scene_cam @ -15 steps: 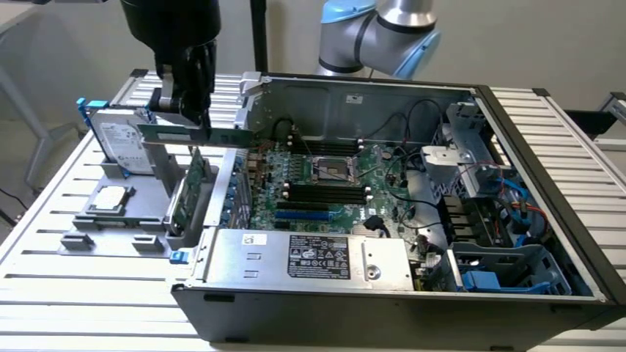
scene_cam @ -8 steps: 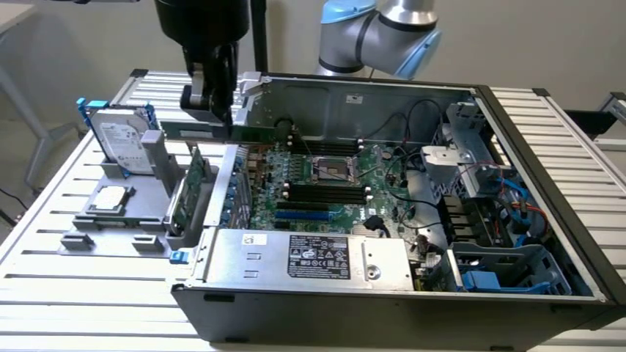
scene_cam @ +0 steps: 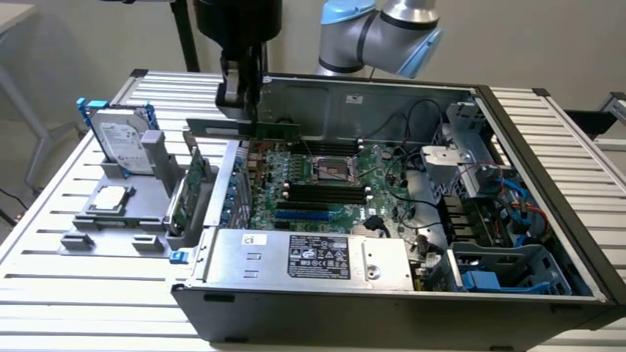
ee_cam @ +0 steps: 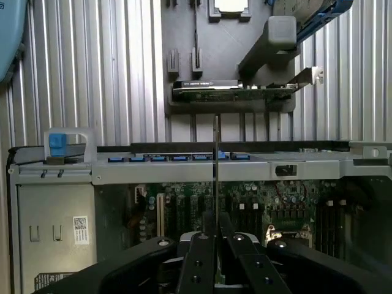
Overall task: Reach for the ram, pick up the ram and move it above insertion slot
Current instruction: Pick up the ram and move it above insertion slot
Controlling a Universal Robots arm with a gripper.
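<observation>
Closest to the exterior camera stands the open computer case (scene_cam: pixel 391 308), its grey power supply (scene_cam: pixel 313 257) with a white label along the near edge and the green motherboard (scene_cam: pixel 333 176) lying flat behind it. Above the case's rim toward the exterior view's left, the black end effector (scene_cam: pixel 242 110) hangs from the robot arm (scene_cam: pixel 382 29) with the ram (scene_cam: pixel 245 130) clamped between its fingers; the stick is level, long side horizontal, and sits over the edge of the motherboard, apart from the dark memory slots (scene_cam: pixel 323 194) further inside. In the wrist view the end effector (ee_cam: pixel 215 236) is closed tight on the ram (ee_cam: pixel 216 165), which is seen edge-on as a thin line running away from the fingers (ee_cam: pixel 199 263) across the case wall. On the slatted bench (scene_cam: pixel 59 293), toward the exterior view's left of the case, a grey fixture (scene_cam: pixel 122 220) carries a silver hard drive with blue rails (scene_cam: pixel 122 143) standing upright, a small silver processor lying flat, and a green expansion card (scene_cam: pixel 193 187) standing on edge just beside the case. The wrist view also shows that expansion card (ee_cam: pixel 236 93) in its fixture (ee_cam: pixel 202 43) beyond the case.
</observation>
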